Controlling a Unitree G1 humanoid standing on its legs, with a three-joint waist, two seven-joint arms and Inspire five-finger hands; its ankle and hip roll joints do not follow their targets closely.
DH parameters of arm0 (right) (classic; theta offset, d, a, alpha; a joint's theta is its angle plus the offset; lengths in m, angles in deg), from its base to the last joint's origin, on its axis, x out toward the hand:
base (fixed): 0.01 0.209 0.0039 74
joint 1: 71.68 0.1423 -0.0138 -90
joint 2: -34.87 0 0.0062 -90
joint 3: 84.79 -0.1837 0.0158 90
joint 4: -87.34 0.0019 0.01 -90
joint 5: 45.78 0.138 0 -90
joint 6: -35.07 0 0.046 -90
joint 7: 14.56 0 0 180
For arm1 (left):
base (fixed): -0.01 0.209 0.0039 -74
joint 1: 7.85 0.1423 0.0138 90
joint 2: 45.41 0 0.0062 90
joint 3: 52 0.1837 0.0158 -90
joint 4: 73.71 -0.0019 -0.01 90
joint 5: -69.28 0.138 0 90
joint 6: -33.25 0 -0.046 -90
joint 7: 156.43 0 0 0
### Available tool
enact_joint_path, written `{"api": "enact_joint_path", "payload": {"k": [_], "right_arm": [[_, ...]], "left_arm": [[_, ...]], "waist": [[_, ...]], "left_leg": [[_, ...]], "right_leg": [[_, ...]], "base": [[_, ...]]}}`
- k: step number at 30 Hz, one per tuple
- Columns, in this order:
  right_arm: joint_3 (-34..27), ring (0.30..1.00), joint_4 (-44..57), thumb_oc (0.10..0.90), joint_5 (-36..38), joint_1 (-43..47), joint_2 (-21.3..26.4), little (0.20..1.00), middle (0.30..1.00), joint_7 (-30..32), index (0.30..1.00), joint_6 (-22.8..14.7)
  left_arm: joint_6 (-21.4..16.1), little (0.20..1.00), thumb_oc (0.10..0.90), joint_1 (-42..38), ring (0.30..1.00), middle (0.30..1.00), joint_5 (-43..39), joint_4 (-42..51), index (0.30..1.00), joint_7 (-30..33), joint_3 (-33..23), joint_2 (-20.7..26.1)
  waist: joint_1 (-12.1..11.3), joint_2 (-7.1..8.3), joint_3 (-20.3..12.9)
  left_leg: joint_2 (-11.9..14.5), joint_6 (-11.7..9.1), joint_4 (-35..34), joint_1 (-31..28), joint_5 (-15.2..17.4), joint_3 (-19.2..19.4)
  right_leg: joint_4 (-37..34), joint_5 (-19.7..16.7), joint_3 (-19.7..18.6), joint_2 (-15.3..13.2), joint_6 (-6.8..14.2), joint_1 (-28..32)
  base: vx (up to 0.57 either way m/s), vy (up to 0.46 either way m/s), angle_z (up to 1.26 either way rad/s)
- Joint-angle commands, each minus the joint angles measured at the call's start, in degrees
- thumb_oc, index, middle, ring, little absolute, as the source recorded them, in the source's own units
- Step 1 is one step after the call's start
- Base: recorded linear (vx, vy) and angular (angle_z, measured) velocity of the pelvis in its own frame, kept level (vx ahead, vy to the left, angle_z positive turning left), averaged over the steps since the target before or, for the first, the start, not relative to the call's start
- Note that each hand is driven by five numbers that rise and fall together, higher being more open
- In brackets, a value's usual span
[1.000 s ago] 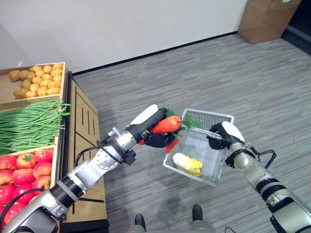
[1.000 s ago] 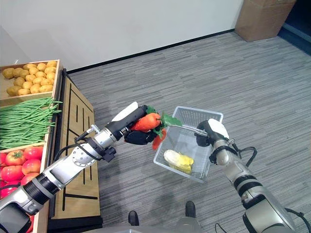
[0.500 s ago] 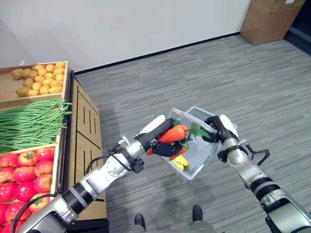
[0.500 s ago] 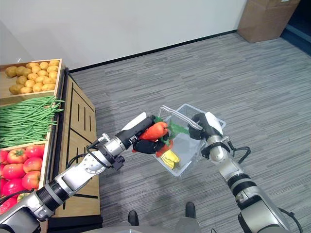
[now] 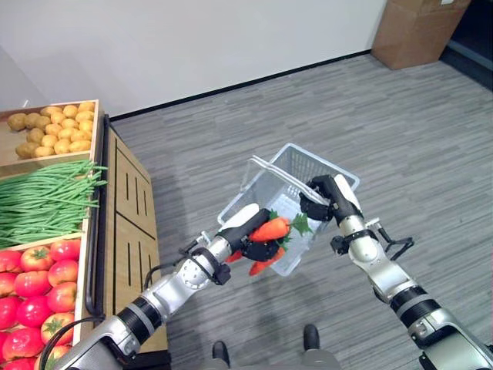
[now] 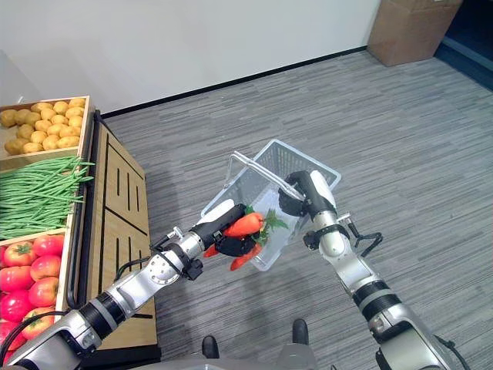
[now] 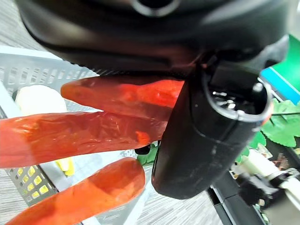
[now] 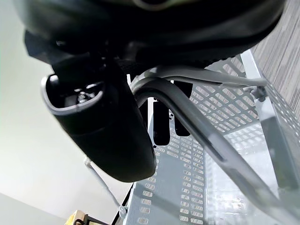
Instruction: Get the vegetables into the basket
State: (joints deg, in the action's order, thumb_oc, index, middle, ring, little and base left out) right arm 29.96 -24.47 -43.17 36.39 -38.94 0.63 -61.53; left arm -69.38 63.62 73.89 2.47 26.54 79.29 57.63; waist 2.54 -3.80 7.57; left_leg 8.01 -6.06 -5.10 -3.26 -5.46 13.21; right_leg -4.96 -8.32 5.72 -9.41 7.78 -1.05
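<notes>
My left hand [image 5: 248, 228] is shut on a bunch of orange carrots [image 5: 269, 230] with green leaves [image 5: 300, 224], held right at the near edge of the white plastic basket [image 5: 271, 183]. In the left wrist view the carrots [image 7: 89, 136] lie against my hand [image 7: 197, 136], with a pale yellow vegetable [image 7: 35, 101] inside the basket behind them. My right hand [image 5: 327, 199] is shut on the basket's handle [image 8: 197, 136] and holds the basket up in the air, tilted toward the carrots.
A wooden produce stand [image 5: 127, 208] runs along the left, with crates of potatoes [image 5: 48, 135], green beans [image 5: 46, 202] and tomatoes [image 5: 35, 289]. A cardboard box [image 5: 408, 31] stands at the far right by the wall. Grey floor [image 5: 400, 146] lies beneath the basket.
My right hand has lifted and tilted the basket more steeply toward my left hand. The left hand with the carrots has dropped lower, to the basket's near edge.
</notes>
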Motion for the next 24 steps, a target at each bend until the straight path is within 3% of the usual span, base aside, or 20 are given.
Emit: {"api": "enact_joint_path", "payload": {"k": [1, 24], "right_arm": [[-4.76, 0.300, 10.87, 0.400, 5.12, 6.00, -2.32, 0.300, 0.300, -0.12, 0.300, -10.96], [4.41, 0.300, 22.28, 0.400, 8.55, 6.56, -4.76, 0.300, 0.300, -5.66, 0.300, -12.18]], "left_arm": [[-3.42, 0.300, 0.400, -4.57, 0.300, 0.300, 2.38, -1.36, 0.300, 4.33, -3.14, -0.30], [0.06, 0.300, 0.400, -5.89, 0.300, 0.300, 12.95, -14.23, 0.300, 9.79, -2.79, -4.94]], "waist": [[0.22, 4.07, -4.04], [1.05, 4.12, -3.94]], "left_leg": [[-0.38, -0.10, 0.10, -1.81, 3.47, 1.53], [-0.18, -0.34, 0.10, -1.51, 3.16, 2.33]], "right_leg": [[-0.04, 4.12, 1.34, 0.29, 1.96, 3.05], [-0.04, 3.71, 0.96, 0.27, 1.91, 2.59]], "base": [[0.00, 0.000, 0.00], [0.00, 0.000, -0.01]]}}
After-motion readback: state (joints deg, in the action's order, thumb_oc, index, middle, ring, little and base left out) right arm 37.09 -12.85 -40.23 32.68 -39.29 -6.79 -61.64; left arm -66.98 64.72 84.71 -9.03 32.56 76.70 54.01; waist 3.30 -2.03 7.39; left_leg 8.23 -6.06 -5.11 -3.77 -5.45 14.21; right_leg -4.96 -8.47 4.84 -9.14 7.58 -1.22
